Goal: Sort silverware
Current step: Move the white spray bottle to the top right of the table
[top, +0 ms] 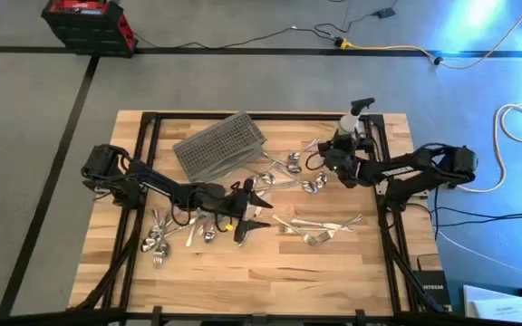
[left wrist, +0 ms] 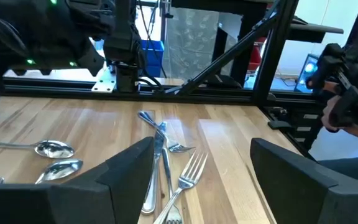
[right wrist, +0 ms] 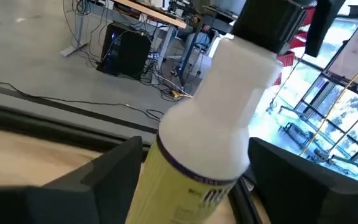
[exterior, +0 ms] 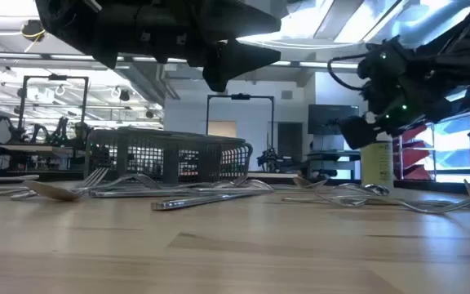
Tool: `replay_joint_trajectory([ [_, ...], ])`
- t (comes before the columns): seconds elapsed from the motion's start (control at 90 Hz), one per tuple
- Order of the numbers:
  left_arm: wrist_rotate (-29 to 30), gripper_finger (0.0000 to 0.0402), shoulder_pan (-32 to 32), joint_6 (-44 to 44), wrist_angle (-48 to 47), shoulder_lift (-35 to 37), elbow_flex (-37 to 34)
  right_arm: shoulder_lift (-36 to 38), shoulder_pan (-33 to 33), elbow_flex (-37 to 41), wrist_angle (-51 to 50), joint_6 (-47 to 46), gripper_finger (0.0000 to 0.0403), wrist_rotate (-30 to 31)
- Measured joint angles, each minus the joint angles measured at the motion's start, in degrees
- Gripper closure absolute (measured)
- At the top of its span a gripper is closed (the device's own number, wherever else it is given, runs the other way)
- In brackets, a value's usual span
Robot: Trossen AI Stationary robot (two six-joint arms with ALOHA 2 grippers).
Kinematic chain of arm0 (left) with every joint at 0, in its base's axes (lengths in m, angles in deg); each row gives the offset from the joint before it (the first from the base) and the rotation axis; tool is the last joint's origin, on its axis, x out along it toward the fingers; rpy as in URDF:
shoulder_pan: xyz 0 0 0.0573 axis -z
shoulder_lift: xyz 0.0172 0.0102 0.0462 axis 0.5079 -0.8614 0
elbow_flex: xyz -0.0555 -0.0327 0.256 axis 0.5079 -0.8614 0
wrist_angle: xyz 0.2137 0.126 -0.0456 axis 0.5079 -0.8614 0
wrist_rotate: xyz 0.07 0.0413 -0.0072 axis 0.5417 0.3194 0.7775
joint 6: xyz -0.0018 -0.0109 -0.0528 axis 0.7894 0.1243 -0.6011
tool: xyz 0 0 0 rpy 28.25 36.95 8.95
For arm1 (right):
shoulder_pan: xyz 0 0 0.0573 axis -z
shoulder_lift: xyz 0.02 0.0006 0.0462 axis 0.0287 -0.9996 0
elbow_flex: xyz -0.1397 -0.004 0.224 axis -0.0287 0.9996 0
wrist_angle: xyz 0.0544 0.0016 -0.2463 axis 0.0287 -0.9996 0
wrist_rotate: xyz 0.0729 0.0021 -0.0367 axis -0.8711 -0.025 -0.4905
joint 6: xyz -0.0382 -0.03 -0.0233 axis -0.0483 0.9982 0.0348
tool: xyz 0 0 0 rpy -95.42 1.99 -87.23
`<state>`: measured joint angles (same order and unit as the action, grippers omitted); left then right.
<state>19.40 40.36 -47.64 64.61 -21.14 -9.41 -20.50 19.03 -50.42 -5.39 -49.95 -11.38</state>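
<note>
Shiny slim forks and spoons (top: 290, 172) lie scattered over the worktop (top: 261, 272), both the left gripper (top: 254, 210) and the right gripper (top: 332, 149) hovering with jaws released.

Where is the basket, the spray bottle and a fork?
Basket (top: 220, 143), high view, middle of its mesh.
Spray bottle (right wrist: 216, 149), right wrist view, white neck.
Fork (left wrist: 191, 169), left wrist view, its prongs.

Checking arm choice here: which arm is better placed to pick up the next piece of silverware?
Probably left. The left gripper hovers open beside the forks, while the right gripper faces a spray bottle at the table's far edge.
</note>
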Motion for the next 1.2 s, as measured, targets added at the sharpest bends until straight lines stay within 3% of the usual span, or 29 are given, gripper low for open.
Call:
replay_joint_trajectory([
  [0.167,0.01,0.0148,0.00,0.00,0.02,0.00,0.00,0.00,-2.95,0.00,-4.32,-1.44,0.0169,0.85],
  [0.367,0.02,0.0148,-0.02,0.00,0.04,0.00,0.00,-0.28,-3.81,0.00,-6.37,-1.59,0.0218,-5.96],
  [0.756,0.02,0.0148,-0.02,0.34,0.04,0.00,0.00,-0.48,2.75,0.00,-6.98,-1.57,0.0392,-18.22],
  [1.2,0.02,0.0148,-0.01,0.39,0.01,0.00,0.00,-0.48,9.58,0.00,-10.56,-1.11,0.0401,-20.12],
])
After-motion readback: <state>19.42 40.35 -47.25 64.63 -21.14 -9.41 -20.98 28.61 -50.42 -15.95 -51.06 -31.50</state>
